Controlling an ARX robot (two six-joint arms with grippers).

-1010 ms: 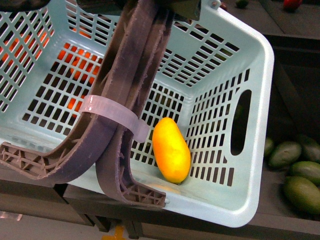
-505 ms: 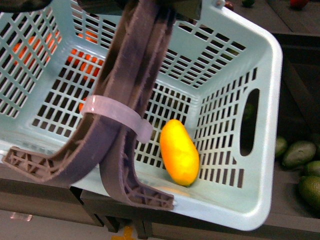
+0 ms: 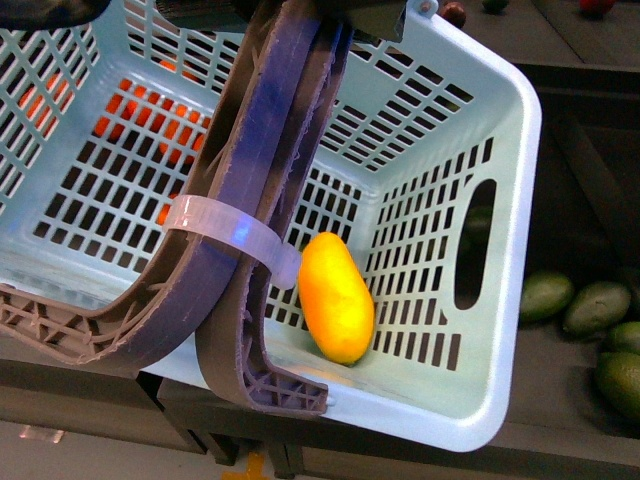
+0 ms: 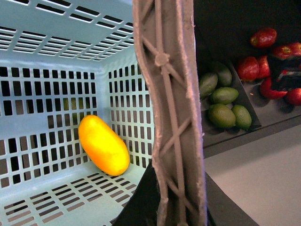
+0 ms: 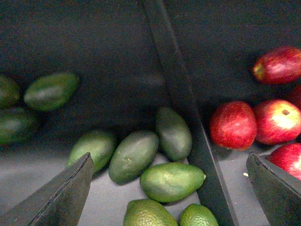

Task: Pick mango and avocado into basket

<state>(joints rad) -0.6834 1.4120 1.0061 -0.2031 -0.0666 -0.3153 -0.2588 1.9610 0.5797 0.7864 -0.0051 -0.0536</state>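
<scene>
The light teal basket [image 3: 505, 210] hangs tilted and fills most of the front view. My left gripper [image 4: 171, 209] is shut on its brown handles [image 3: 265, 170], which a white zip tie [image 3: 232, 232] binds together. The yellow mango [image 3: 336, 297] lies inside, in the low corner against the lattice wall, and it also shows in the left wrist view as the mango [image 4: 103, 145]. Several dark green avocados lie in a dark bin beside the basket. My right gripper [image 5: 169, 188] hovers open over them, with several avocados [image 5: 172, 181] between its fingers and untouched.
A dark divider [image 5: 188, 117] separates the avocados from red fruits [image 5: 233, 125]. More avocados [image 3: 545, 296] lie right of the basket. Orange fruit [image 3: 130, 110] shows through the basket's far lattice. A grey floor [image 4: 263, 179] lies below the shelf edge.
In the front view the basket swayed to the right and then back left. The mango kept its place in the basket's corner.
</scene>
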